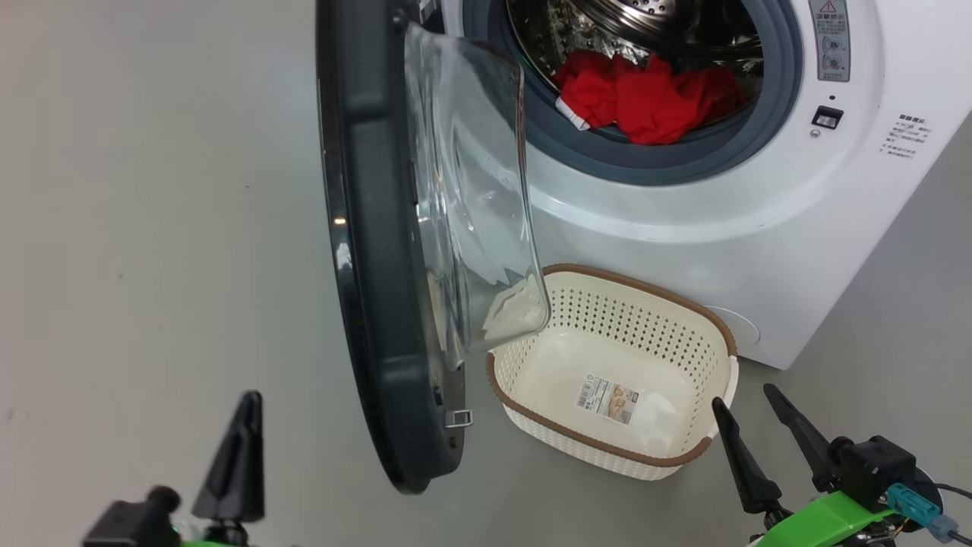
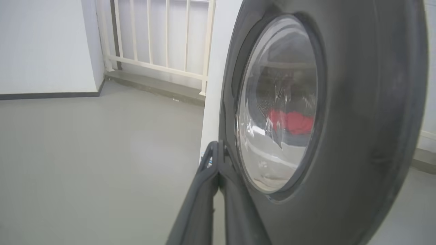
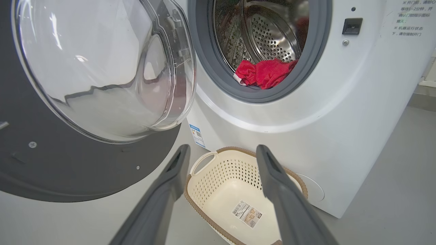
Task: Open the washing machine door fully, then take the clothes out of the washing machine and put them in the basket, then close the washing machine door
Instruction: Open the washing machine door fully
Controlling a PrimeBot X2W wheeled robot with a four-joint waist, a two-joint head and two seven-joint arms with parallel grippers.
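The washing machine stands with its round black-rimmed door swung out, edge-on in the head view. Red clothes lie at the front of the steel drum, also seen as clothes in the right wrist view. The cream basket sits on the floor before the machine, empty but for a paper label. My left gripper is shut on nothing, low and left of the door; its closed gripper points along the door's outer face. My right gripper is open beside the basket.
Grey floor spreads wide to the door's left. A white railing and a wall lie beyond in the left wrist view. The door's glass bowl bulges toward the machine, overhanging the basket's left rim.
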